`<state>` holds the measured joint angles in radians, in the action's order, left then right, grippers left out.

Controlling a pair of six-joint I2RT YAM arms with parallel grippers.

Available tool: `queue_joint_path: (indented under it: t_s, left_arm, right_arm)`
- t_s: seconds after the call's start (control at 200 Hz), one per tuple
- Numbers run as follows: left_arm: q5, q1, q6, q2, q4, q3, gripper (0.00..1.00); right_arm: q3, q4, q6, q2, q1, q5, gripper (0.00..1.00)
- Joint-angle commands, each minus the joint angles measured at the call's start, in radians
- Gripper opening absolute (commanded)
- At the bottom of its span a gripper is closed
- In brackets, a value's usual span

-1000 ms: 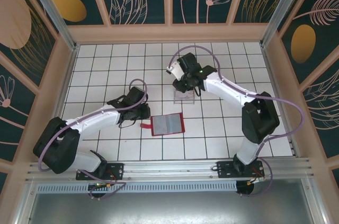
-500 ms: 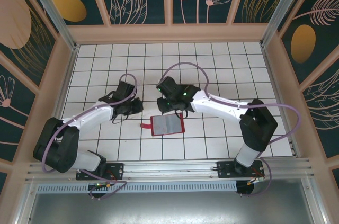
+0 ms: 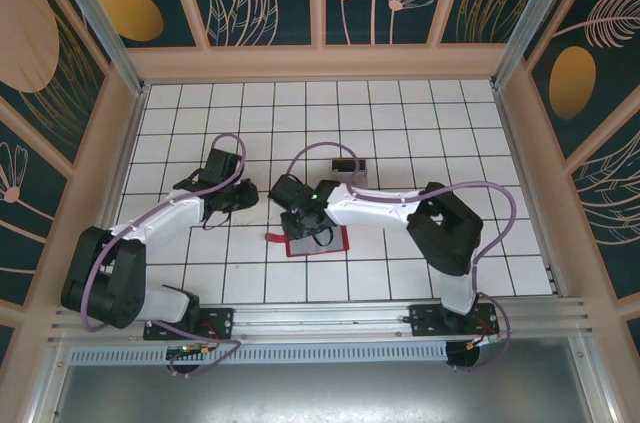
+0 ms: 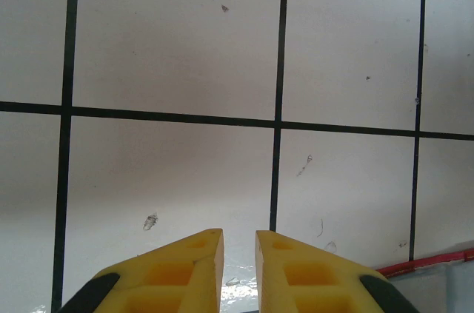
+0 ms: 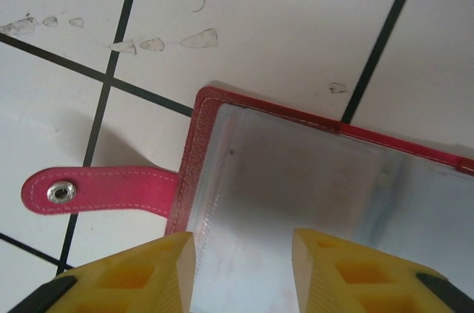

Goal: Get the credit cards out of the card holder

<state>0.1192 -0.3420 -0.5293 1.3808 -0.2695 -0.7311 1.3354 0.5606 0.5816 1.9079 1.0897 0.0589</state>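
Note:
The card holder [image 3: 330, 242] lies open on the white tiles, red-edged with greyish clear sleeves [image 5: 296, 180] and a red strap tab [image 5: 96, 191] pointing left. My right gripper [image 5: 243, 245] hovers open just above its left sleeve, one finger near the left edge and one over the middle. The sleeve beneath looks pale with a faint pink tint, and I cannot tell whether one of the credit cards sits inside. My left gripper [image 4: 238, 245] hangs over bare tile left of the holder, nearly shut with a thin slit and nothing in it. The holder's red edge [image 4: 437, 260] shows at its lower right.
A small clear box [image 3: 347, 165] with something dark in it stands on the tiles behind the holder. Wooden walls [image 3: 130, 143] close the table on the left, back and right. The right arm [image 3: 380, 208] stretches across the middle.
My right arm swung from the clear box at the back down-left to over the card holder, and its jaws widened. The left gripper drew back and left, away from the holder.

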Motion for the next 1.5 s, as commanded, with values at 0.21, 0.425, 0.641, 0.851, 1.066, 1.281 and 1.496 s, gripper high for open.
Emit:
queue_joint_path:
  t_s: [0.21,0.425,0.641,0.851,1.066,1.281,1.496]
  left_arm:
    - [-0.010,0.008,0.025,-0.044,-0.035,-0.008,0.21]
    - [0.001,0.008,0.026,-0.051,-0.033,-0.003,0.21]
    - [0.008,0.007,0.023,-0.055,-0.033,0.001,0.21]
    - [0.026,0.007,0.023,-0.049,-0.032,0.000,0.22]
    - [0.109,0.002,0.002,-0.035,-0.004,0.022,0.21]
    - [0.156,-0.076,-0.045,-0.010,0.038,0.033,0.18]
    - [0.204,-0.154,-0.118,0.018,0.111,0.059,0.16]
  right_arm:
    - [0.110,0.146,0.029,0.098,0.030,0.110,0.47]
    - [0.107,0.157,0.030,0.133,0.029,0.101,0.52]
    - [0.099,0.156,0.035,0.162,0.031,0.087,0.52]
    - [0.100,0.154,0.043,0.157,0.030,0.096,0.32]
    - [0.092,0.133,0.052,0.122,0.026,0.097,0.16]
    - [0.005,0.007,0.064,0.018,0.000,0.033,0.10]
    - [-0.142,-0.174,0.089,-0.096,-0.051,-0.095,0.10]
